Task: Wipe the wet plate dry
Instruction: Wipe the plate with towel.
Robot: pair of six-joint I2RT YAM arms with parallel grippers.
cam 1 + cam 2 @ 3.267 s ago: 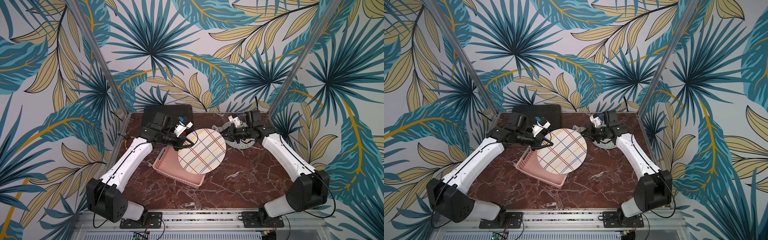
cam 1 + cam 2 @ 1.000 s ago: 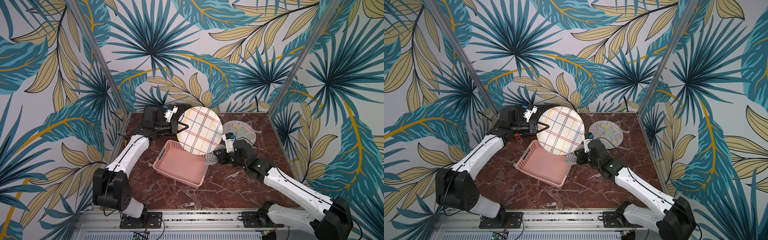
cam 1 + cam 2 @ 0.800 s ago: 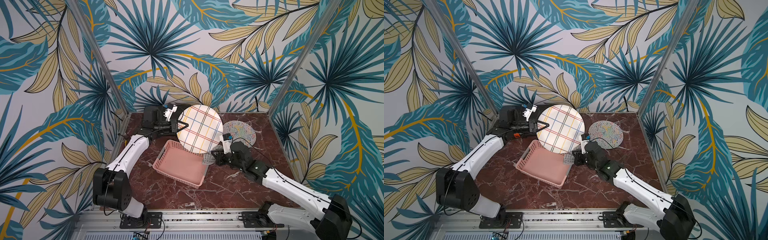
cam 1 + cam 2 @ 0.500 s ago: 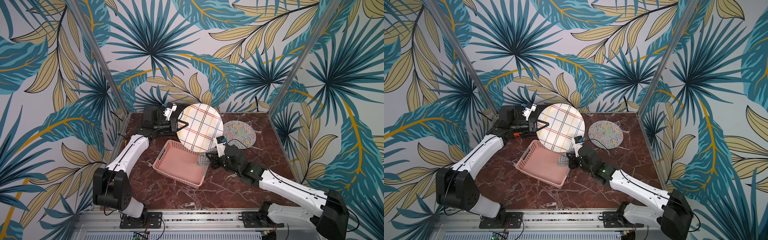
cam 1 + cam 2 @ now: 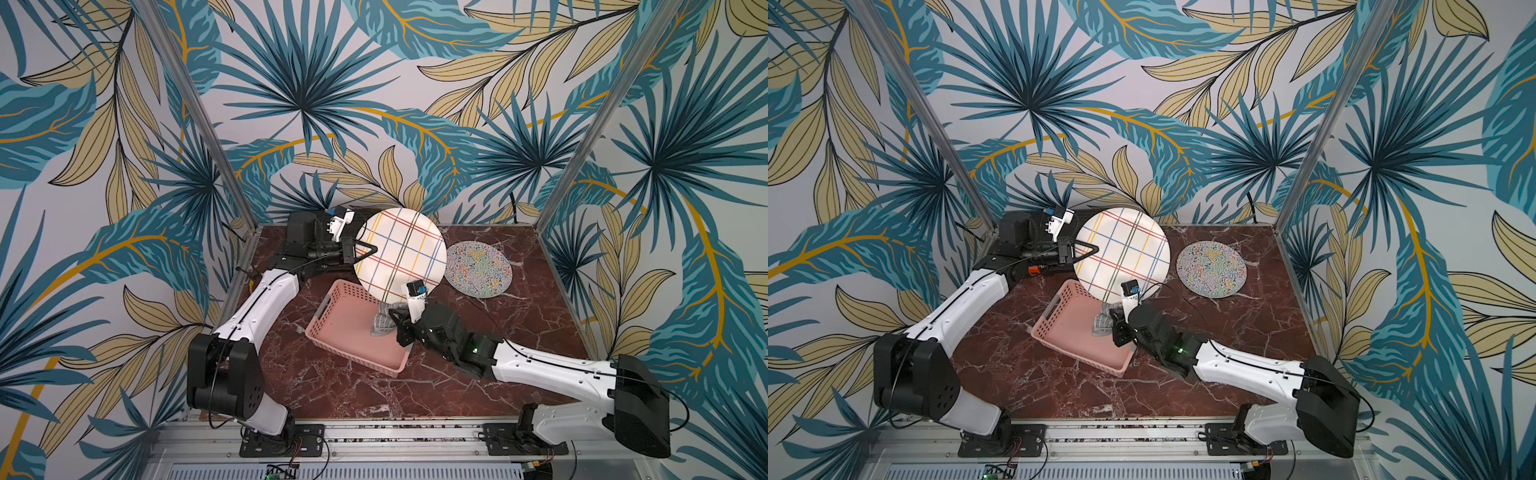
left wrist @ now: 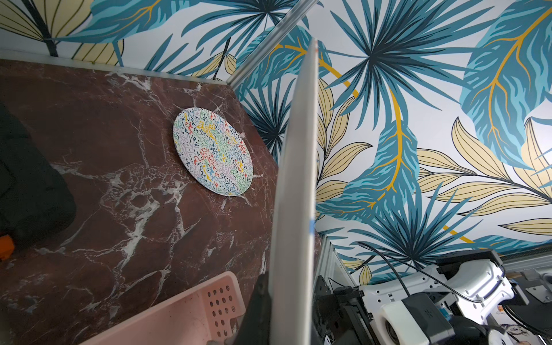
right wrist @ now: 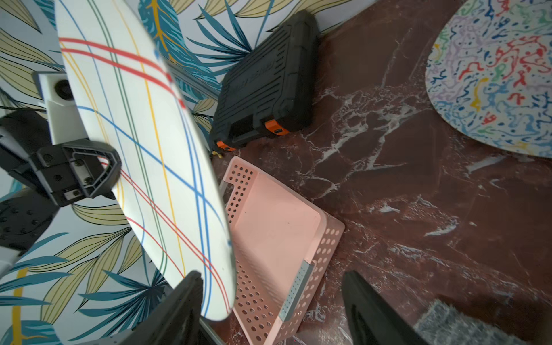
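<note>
Left gripper [image 5: 365, 252] clamped on rim of plaid plate [image 5: 401, 253] — plate held on edge, above back of pink basket [image 5: 347, 332]. Right gripper [image 5: 394, 323] pinched on grey cloth [image 5: 380, 328], just below plate's lower edge — contact unclear.

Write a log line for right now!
left gripper: shut on plaid plate, raised; right gripper: shut on grey cloth, over pink basket
</note>
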